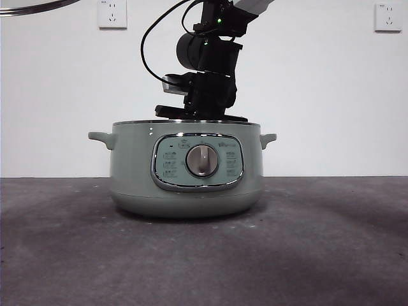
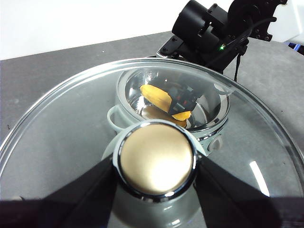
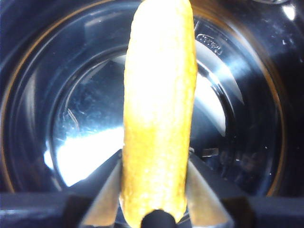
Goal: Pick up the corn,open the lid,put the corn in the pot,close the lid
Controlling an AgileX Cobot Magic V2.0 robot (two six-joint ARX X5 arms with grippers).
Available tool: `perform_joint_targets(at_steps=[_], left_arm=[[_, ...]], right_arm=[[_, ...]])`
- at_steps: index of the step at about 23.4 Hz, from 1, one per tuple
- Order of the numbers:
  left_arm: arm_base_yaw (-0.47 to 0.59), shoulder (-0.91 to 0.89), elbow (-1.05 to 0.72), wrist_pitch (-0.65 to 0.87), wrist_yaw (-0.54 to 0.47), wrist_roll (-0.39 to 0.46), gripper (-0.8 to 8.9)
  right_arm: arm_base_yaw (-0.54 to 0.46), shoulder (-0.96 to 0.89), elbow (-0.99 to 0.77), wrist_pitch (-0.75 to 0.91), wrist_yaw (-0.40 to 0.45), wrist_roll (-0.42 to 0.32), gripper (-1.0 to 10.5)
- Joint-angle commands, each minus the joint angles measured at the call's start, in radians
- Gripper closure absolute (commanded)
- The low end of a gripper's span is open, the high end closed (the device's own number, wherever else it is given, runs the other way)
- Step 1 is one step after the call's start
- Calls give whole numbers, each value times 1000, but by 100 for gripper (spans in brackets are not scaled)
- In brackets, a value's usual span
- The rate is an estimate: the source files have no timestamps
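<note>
The sage-green pot stands uncovered mid-table, its dial facing the front camera. My right arm reaches down into it from above, its jaws hidden behind the rim. In the right wrist view the right gripper is letting go of the orange-yellow corn, over the pot's shiny inner floor. The left gripper is shut on the knob of the glass lid, held up and aside; its rim shows at the front view's top left. Through the glass I see the corn inside the pot.
The pot rests on a dark grey table before a white wall with two sockets. A black cable loops off the right arm, left of it. The pot's side handles stick out.
</note>
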Motion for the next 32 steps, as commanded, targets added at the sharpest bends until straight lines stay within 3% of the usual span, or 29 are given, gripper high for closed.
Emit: perform_joint_targets(at_steps=[1,5,10,12,15,20,24,32], left_arm=[[3,-11,15,39,14,-8,821],[-2,-7,15,39,14,-8,822],[-13,39,15,75,14,-7,822],[-39,91,16,132,14,-8,821],[-109,203,31,232,13,-21,821],[-192,388,153,287,0,-21,821],[-254,536,276,294,-21,-13,821],[-341,734,392,340,-84,10,821]], right_arm=[[10,36,-4,-14,0,-2,522],[10,10,26,-43,13,0,523],[10,-153,217,-163,28,29,545],[10,-246,259,-218,23,28,813],[10,-410,258,-220,15,28,959],[10,-587,254,-222,-29,28,959],[11,-728,208,-222,-109,39,959],[51,-1021,-82,-222,-115,45,959]])
